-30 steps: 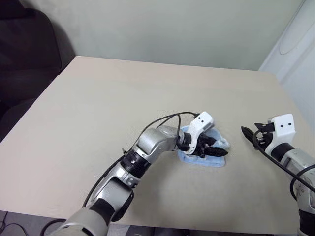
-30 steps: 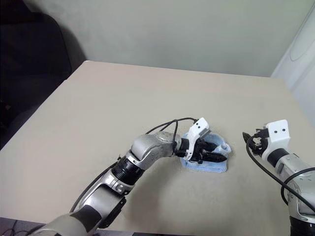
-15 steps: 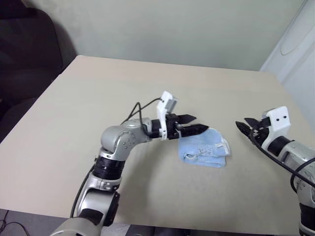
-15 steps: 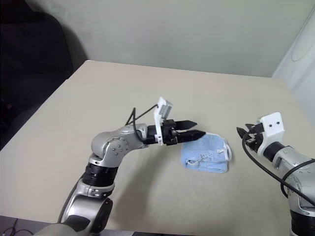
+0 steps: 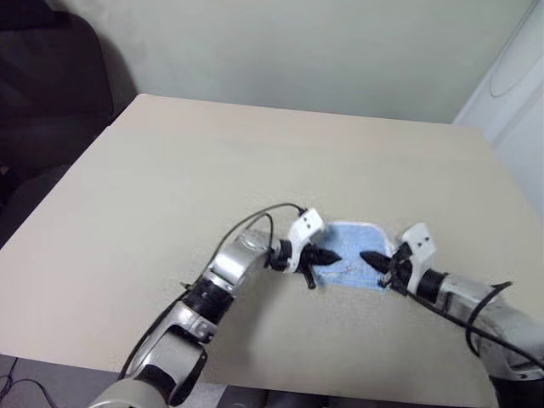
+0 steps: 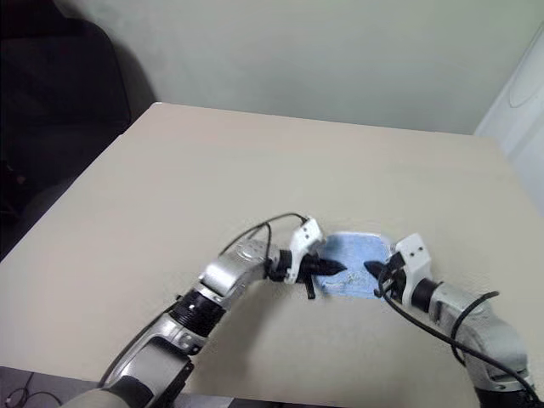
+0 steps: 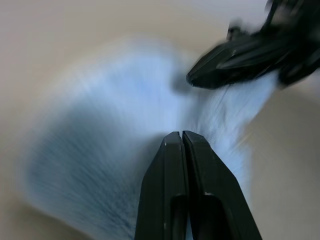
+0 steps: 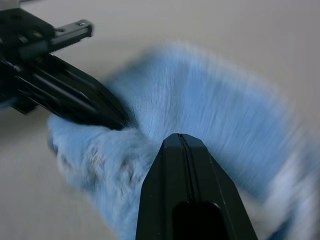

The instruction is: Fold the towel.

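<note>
The towel (image 5: 351, 252) lies as a small folded bundle flat on the counter (image 5: 212, 170), toward its near edge and a little right of the middle, with bare counter on every side of it. The left hand (image 5: 325, 255) comes in at the towel's left edge and the right hand (image 5: 372, 259) at its right edge, their tips pointing at each other across the near part of the cloth. Both hands have their fingers pressed together, and the wrist views show the tips down at the terry surface; whether cloth is pinched between them cannot be told. Placed like this, they seem to be pressing or nudging the bundle to settle the fold, not lifting it.
</note>
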You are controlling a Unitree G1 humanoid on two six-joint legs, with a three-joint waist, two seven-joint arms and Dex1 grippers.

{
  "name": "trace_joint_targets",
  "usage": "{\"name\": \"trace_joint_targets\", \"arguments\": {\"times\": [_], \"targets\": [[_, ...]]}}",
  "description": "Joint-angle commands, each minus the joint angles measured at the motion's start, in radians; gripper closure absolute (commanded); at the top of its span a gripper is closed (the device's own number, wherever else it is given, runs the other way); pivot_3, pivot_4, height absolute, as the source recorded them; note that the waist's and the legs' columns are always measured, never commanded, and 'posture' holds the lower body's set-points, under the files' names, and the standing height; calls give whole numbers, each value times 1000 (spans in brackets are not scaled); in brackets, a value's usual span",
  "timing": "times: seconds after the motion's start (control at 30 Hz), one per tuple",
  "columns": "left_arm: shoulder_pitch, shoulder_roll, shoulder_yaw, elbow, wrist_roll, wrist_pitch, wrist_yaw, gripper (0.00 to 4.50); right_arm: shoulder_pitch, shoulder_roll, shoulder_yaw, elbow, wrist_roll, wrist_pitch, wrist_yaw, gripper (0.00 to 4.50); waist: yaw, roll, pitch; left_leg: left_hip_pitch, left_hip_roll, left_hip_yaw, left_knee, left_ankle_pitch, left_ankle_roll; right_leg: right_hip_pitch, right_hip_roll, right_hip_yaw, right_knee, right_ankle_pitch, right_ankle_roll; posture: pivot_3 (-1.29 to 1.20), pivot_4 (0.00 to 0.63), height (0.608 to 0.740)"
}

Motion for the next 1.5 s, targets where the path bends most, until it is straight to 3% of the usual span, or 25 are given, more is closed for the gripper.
{"name": "trace_joint_targets", "arguments": {"times": [0.03, 0.13, 0.3, 0.47, 0.6, 0.77, 0.93, 1.13, 1.5], "targets": [[-26, -10, -15, 73, 75, -54, -8, 4469, 11, 1, 27, 38, -60, -59, -19, 4500, 0, 1, -1, 0, 0, 0, 0, 0, 0, 0, 0, 0, 0, 2, 2, 0, 150, 740], [-15, -24, 17, 88, 62, -56, -18, 4469, 24, 17, 33, 63, -87, -85, -36, 4500, 0, 2, -6, 2, 0, 0, 0, 0, 0, 2, 0, 0, 0, 2, 2, 0, 150, 740], [12, -57, 206, -32, -119, 7, -53, 4469, 24, 7, -38, -11, -62, -113, -31, 4500, -1, 3, -5, 0, 0, 0, 0, 0, 0, 1, 0, 0, -1, 2, 2, 0, 150, 740], [65, 0, 408, -241, -331, 136, -66, 4469, 23, -28, -195, -125, 108, -33, 13, 4500, -2, 3, -5, -2, 0, 1, -2, 0, -1, -2, 1, 0, -1, 2, 2, 0, 150, 740], [121, 101, 431, -295, -300, 116, -60, 4500, 22, -51, -305, -125, 251, 65, 14, 3641, -4, 3, -6, 1, 1, 1, -3, 0, -2, 0, 2, 0, -1, 2, 2, 0, 150, 740], [174, 190, 457, -261, -242, 57, -36, 4500, 17, -75, -390, -27, 401, 232, -7, 1827, -2, 2, -5, -1, 0, 0, -2, 1, -1, -1, 2, 1, -1, 0, 1, 0, 150, 740], [231, 206, 477, -276, -240, 44, -15, 4500, -28, -62, -450, 94, 525, 353, -55, 67, -4, 3, -5, -2, 0, 0, -2, 0, -2, -4, 1, 1, -1, 0, 0, 0, 150, 740], [280, 191, 484, -344, -270, 65, 21, 4500, -75, -55, -449, 191, 567, 425, -114, 26, -6, 3, -5, -3, 0, 0, -3, 0, -2, -5, 1, 0, 1, 0, -1, 0, 150, 740], [283, 179, 473, -351, -275, 69, 42, 4500, -109, 13, -307, 228, 528, 420, -122, 26, -13, 3, -6, -2, 0, 0, -4, 0, -2, -6, 1, 0, 1, 2, -3, 0, 150, 740]]}}
